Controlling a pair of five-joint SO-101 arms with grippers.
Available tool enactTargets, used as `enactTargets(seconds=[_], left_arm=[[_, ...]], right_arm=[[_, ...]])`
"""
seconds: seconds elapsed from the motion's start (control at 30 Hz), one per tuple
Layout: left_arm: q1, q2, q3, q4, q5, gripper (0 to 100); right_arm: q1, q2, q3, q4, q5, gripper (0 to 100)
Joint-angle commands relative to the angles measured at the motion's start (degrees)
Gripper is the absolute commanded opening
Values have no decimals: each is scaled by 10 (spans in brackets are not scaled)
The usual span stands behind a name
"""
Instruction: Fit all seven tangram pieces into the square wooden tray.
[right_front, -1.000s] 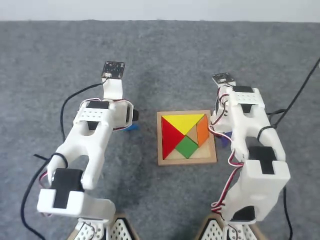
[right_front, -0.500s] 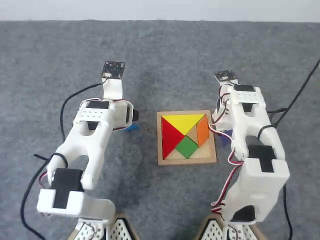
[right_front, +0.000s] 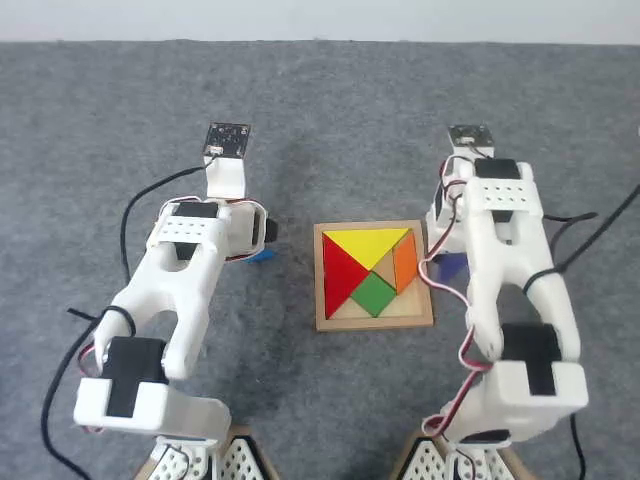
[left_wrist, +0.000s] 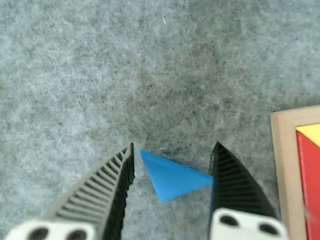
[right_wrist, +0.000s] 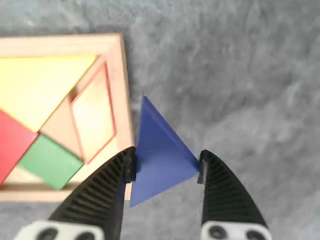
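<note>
Desk: A grey, felt-like table, with the left arm and the right arm side by side. Which step is this?

Photographer: The closing stretch, by my reading. The square wooden tray sits between the arms with five pieces bedded in it: yellow triangle, red triangle, green square, orange parallelogram and a small tan triangle at the centre. Bare wood shows along the edge nearest the arms' bases, on either side of the green square.

Desk: And the two missing pieces?

Photographer: Both are outside the tray. The right tool has its fingers pressed against two sides of a dark blue triangle, just beside the tray's right rim. One corner overlaps the rim in the wrist view, so it looks lifted, though I can't be sure. The left tool stands wide open astride a light blue triangle lying flat on the table left of the tray, touching one finger and nearly touching the other.

Desk: Next move?

Photographer: Likely the dark piece goes over the rim and down into the bare corner on the right arm's side — turned so its long side meets the green square and the parallelogram. After that, the left tool has to close on the light one and carry it across.
</note>
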Motion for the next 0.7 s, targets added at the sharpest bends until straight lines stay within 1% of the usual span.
enactTargets(seconds=[0.0,0.07,0.2,0.33,0.5,0.67], left_arm=[[3,-3,-22,5,-4,233],[3,-3,-22,5,-4,233],[3,-3,-22,5,-4,233],[3,-3,-22,4,-4,233],[3,-3,-22,4,-4,233],[3,-3,-22,4,-4,233]], right_arm=[[-43,-44,12,30,-53,100],[-71,-41,35,25,-105,84],[-110,-40,66,-10,-128,74],[-117,-40,73,-16,-195,74],[-119,-40,75,-11,-305,74],[-154,-40,105,-11,-362,74]])
